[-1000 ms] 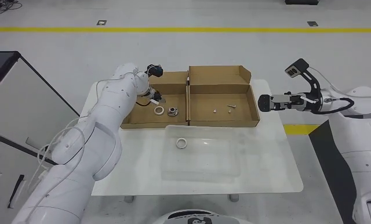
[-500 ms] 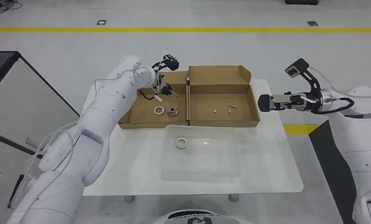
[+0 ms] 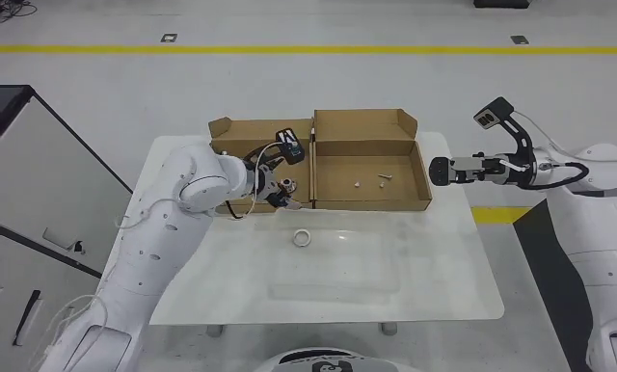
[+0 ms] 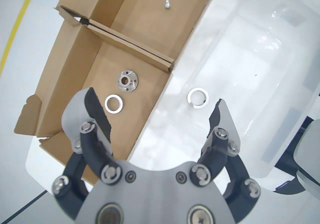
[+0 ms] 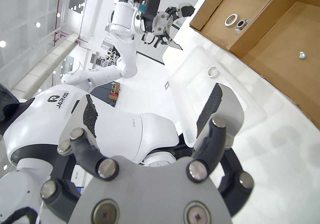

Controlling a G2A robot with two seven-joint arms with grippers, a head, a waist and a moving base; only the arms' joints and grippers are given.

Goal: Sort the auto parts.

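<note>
Ring (image 4: 197, 98) flat in clear tray (image 4: 250, 64), hole up; left gripper (image 4: 155, 97), right gripper (image 5: 152, 92) fingers spread.

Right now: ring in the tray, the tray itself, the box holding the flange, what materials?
Ring: metal, likely steel or aluminium; bright satin silver. Tray: clear glossy plastic; the table shows through, with glare spots. Box: brown matte corrugated cardboard; layered edge at the divider wall.

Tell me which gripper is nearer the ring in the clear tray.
Left. The left gripper hovers open at the clear tray's edge, close beside the ring; the right gripper sits beyond the cardboard box holding screws.
</note>
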